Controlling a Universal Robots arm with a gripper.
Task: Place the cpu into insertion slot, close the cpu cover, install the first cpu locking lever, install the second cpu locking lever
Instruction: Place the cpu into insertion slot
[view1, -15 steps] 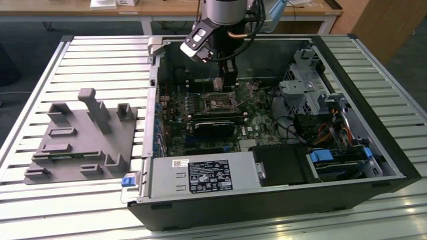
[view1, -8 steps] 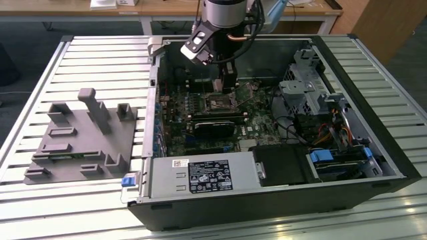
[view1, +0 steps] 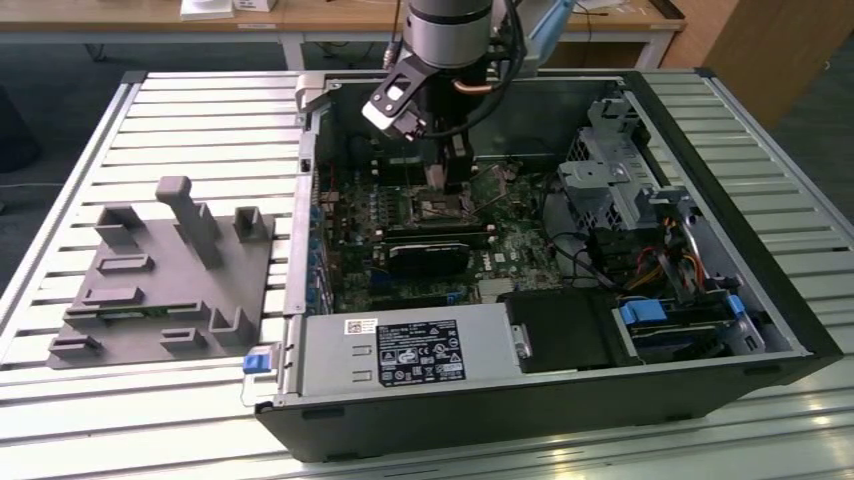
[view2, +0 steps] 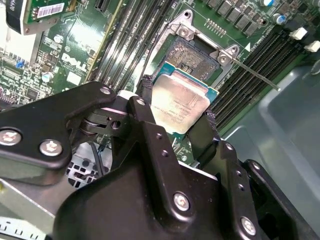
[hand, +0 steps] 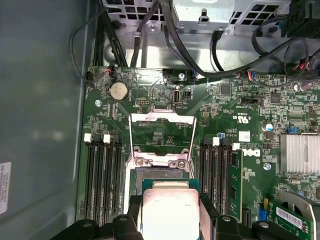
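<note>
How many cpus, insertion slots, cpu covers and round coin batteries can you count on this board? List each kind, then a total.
cpu: 1
insertion slot: 1
cpu cover: 1
coin battery: 1
Total: 4

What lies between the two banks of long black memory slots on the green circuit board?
In the first wrist view: the square black insertion slot, its thin silver cpu cover swung open, and the grey-topped square cpu held in the gripper.
</note>
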